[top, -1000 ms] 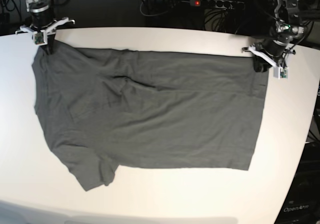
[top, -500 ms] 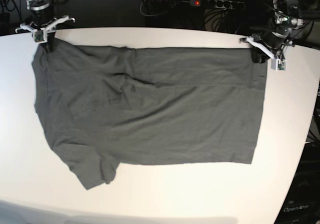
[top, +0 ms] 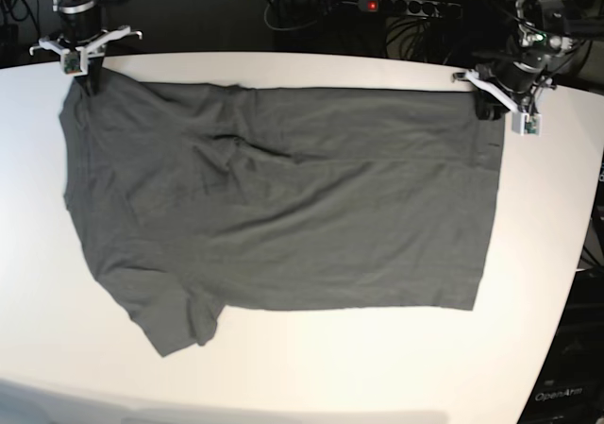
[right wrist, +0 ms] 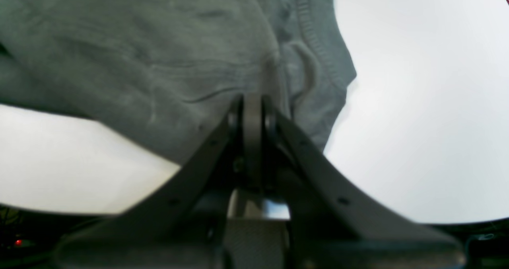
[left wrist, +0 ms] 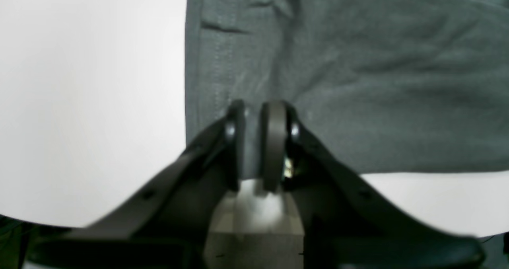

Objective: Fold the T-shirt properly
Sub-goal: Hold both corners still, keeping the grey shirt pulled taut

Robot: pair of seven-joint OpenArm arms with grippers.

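One T-shirt [top: 283, 197] lies spread across the white counter [top: 311, 377], and two hands are on it, one at each far corner. The left hand [left wrist: 256, 141] is clenched on the hem corner at the far edge, cloth pinched between its pads. The right hand [right wrist: 252, 121] is clenched on the bunched cloth at the shoulder end, beside the ribbed seam. The step in hand looks like the first lengthwise fold, with the far edge gripped and held taut near the counter's back edge. The next move, as I judge it, calls for both hands to lift together and carry that edge toward the near side evenly, so that the thin cloth neither sags nor skews. One sleeve [top: 179, 325] sticks out at the near corner.
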